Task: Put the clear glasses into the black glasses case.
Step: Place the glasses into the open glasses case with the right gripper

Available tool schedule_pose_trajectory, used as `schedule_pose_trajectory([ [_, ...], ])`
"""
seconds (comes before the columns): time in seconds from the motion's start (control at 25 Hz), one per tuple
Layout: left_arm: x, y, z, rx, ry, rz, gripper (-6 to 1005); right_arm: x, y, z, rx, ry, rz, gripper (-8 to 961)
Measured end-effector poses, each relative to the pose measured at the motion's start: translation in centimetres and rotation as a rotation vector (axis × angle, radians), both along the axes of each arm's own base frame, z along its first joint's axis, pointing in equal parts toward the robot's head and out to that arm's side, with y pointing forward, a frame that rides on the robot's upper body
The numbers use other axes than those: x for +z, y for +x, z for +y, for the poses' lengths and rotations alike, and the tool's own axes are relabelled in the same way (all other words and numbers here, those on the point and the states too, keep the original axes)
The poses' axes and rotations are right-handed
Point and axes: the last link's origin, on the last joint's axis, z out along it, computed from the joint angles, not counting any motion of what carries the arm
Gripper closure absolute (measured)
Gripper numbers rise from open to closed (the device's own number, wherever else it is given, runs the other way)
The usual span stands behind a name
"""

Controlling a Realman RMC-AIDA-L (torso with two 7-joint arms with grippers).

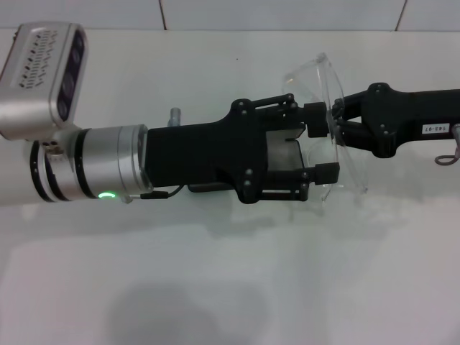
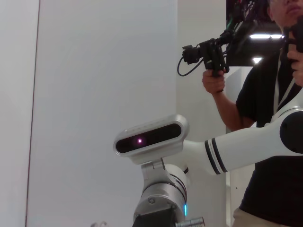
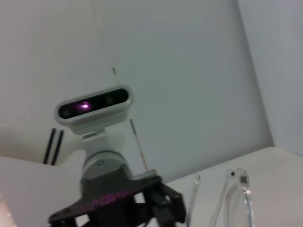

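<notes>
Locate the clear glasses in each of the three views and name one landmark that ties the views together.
Head view: the clear glasses sit right of centre, between the left pincer and the right pincer, which is shut on the lens.
Left wrist view: not in it.
Right wrist view: the glasses show at the lower right edge, arms rising.
Shared landmark: the left arm's silver wrist camera, seen in the head and right wrist views.

I see the clear glasses (image 1: 336, 126) right of centre, lifted off the white counter (image 1: 215, 280): fully transparent, one curved lens standing roughly upright, edge toward me. Right wrist view shows the clear arms (image 3: 222, 203) sticking up. Black glasses case (image 1: 284, 154): only a grey patch visible, open/closed unclear.
</notes>
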Motion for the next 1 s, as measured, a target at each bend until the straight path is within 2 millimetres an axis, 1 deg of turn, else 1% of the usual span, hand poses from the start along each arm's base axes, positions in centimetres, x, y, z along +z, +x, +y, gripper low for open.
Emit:
schedule_pose_trajectory([
  [0.24,0.3,-0.7,-0.2,0.016,0.01,-0.003,212,0.4,0.8,0.7,-0.044,0.072,-0.02,832],
  [0.32,0.9,-1.2,-0.3,0.033,0.032,-0.02,212,0.9,0.8,1.2,-0.037,0.116,-0.047,832],
  [0.4,1.8,-1.9,-0.2,0.063,0.068,-0.04,212,1.1,0.2,1.3,0.006,0.135,-0.09,833],
  [0.44,2.1,-2.2,-0.2,0.078,0.085,-0.048,212,1.1,-0.2,1.3,0.027,0.136,-0.113,833],
  [0.6,3.5,-3.8,-0.2,0.148,0.151,-0.072,212,0.7,-3.2,1.2,0.124,0.127,-0.345,833],
  [0.8,4.3,-5.0,-0.4,0.193,0.191,-0.084,212,-1.9,-7.6,1.0,0.24,0.13,-0.628,832],
  [0.88,4.5,-5.2,-0.3,0.201,0.203,-0.086,212,-3.2,-8.9,1.1,0.28,0.148,-0.72,832],
  [1.0,4.6,-5.3,-0.2,0.208,0.213,-0.087,212,-5.1,-10.3,1.2,0.329,0.172,-0.842,831],
])
